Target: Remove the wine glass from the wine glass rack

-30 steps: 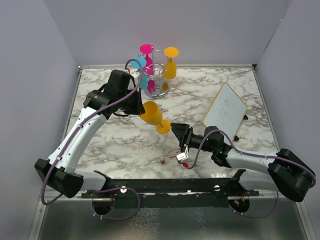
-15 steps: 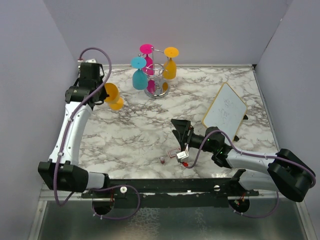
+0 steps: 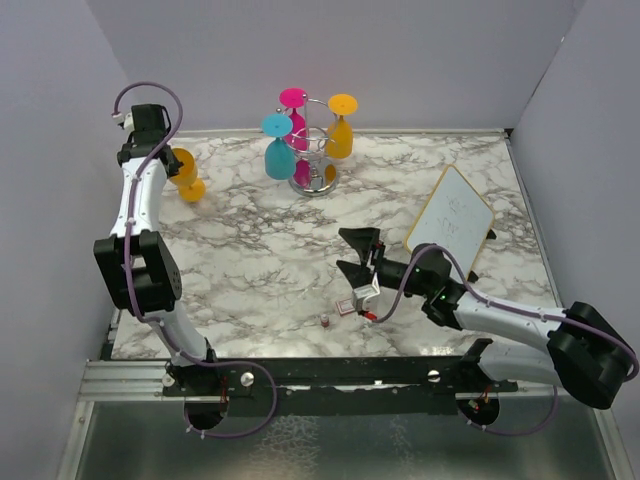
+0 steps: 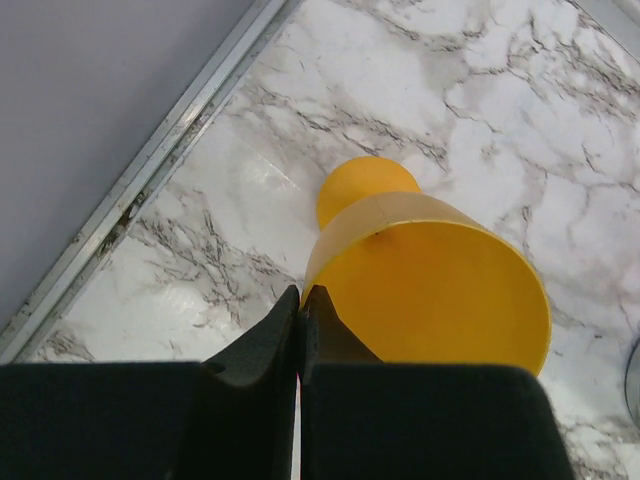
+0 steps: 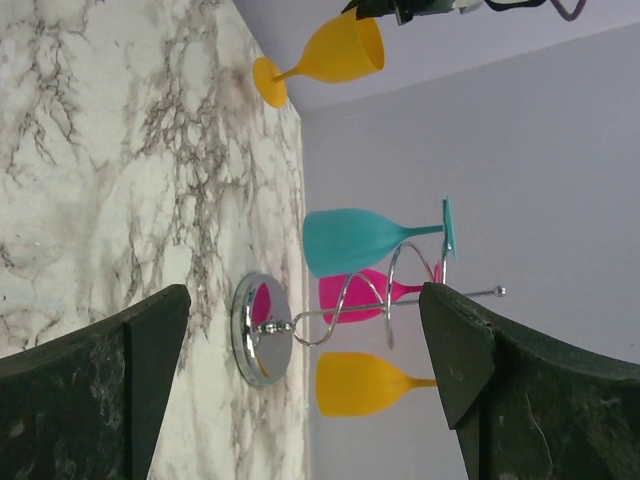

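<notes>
At far left, left fingers [image 4: 256,348] pinch the orange wine glass [image 4: 432,292] by its rim.

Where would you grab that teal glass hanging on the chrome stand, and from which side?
Probably its bowl, coming from the left. The teal glass hangs upside down on the rack, foot caught in the top ring, so wire crowds the stem, while the bowl hangs free on the outside, clear of the post and pink glass.
</notes>
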`<state>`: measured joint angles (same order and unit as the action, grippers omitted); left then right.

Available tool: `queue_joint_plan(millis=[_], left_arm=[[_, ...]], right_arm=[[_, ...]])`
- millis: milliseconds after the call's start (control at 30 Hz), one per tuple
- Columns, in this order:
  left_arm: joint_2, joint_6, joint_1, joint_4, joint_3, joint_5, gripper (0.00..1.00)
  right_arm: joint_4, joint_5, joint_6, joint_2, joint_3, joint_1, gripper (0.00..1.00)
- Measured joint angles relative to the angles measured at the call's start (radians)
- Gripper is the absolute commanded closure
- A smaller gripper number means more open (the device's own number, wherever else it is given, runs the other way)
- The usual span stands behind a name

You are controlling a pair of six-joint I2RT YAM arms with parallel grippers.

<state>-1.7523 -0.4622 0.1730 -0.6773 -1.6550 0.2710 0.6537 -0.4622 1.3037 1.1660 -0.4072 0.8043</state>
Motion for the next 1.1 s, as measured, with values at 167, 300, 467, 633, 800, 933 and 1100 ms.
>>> queue_joint_plan(millis=[167,300,467,633,800,933,1100], left_arm=[[-0.105,-0.004,0.019,0.008,-0.051,0.008,1.0],[-0.146,0.0,0.023,0.011,-0.058,0.016,1.0],[-0.161,0.01,0.041,0.016,-0.073,0.022,0.94],[-0.163,0.015,0.063,0.016,-0.073,0.02,0.73],[-0.166,0.014,0.097,0.011,-0.073,-0.016,0.56],[-0.164,0.012,0.131,0.011,-0.072,-0.063,0.43],[-0.115,0.012,0.161,0.02,-0.04,-0.137,0.28]], right_arm=[[-0.059,-0.03,-0.154,0.0,-0.058,0.0,0.0],[-0.086,-0.037,-0.305,0.0,-0.109,0.0,0.0],[-0.096,-0.021,-0.499,0.007,-0.179,0.0,0.0],[-0.093,0.066,-0.669,0.044,-0.216,0.0,0.0],[-0.115,0.158,-0.808,0.053,-0.263,0.0,0.0],[-0.109,0.24,-0.92,0.052,-0.274,0.0,0.0],[-0.132,0.276,-1.013,0.051,-0.275,0.0,0.0]])
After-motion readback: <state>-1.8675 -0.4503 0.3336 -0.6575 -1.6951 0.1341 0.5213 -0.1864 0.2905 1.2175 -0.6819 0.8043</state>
